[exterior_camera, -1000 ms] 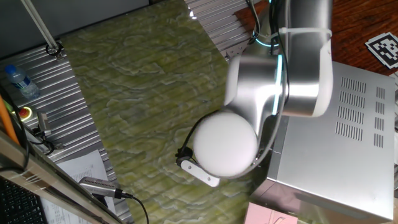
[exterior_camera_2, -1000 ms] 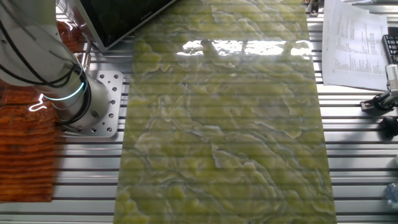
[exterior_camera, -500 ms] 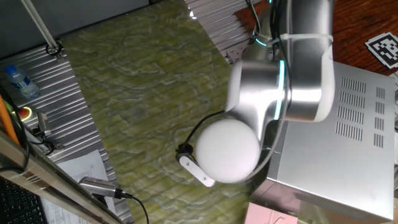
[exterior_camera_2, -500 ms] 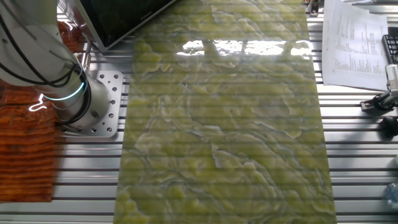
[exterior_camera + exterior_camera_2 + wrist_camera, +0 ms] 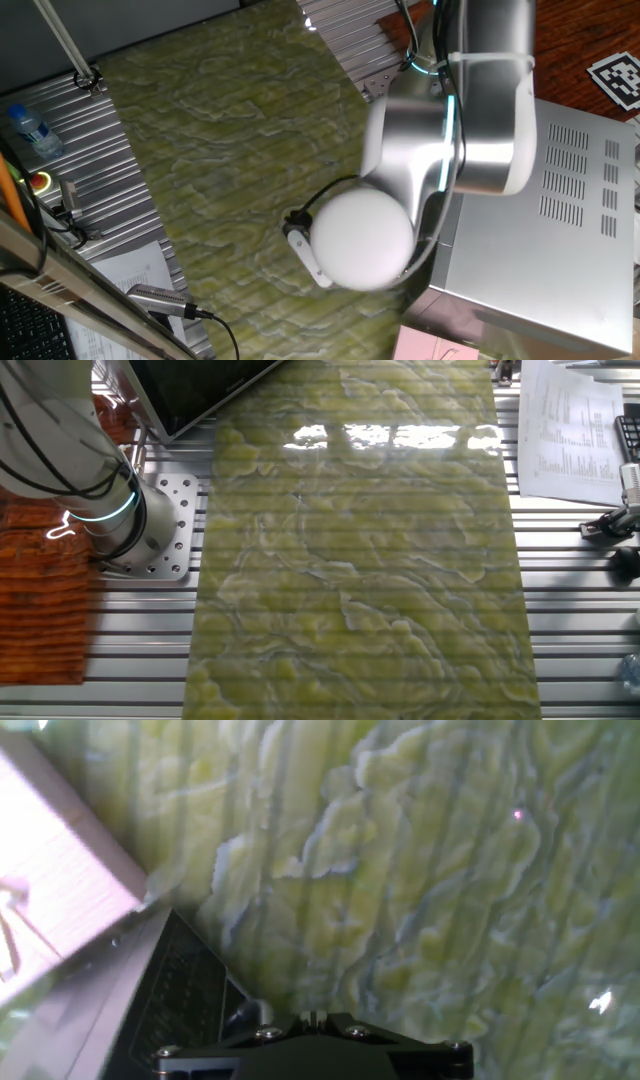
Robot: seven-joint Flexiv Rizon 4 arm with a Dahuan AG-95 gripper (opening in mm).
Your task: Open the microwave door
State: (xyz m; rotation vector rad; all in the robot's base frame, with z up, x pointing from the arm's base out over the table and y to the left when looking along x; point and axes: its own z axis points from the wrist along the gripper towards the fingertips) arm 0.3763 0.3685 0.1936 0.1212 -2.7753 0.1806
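The microwave [image 5: 560,230] is a silver vented box at the right of one fixed view. My arm [image 5: 440,150] hangs in front of its left side and hides the door there. In the hand view the microwave door [image 5: 165,1015] shows at the lower left as dark glass in a silver frame, close to my gripper [image 5: 312,1025]. Only the gripper's black body shows at the bottom edge, so I cannot tell how the jaws stand. In the other fixed view a dark glass panel [image 5: 190,390] lies at the top left, beside my arm's base [image 5: 120,520].
A pink box [image 5: 440,345] stands next to the microwave and shows in the hand view [image 5: 50,890]. A green marbled mat [image 5: 360,560] covers the table's middle. A water bottle [image 5: 30,130], cables and papers [image 5: 570,430] lie at the edges.
My wrist has turned a little; the white part below the round joint has swung upward and left. Nothing else has moved.
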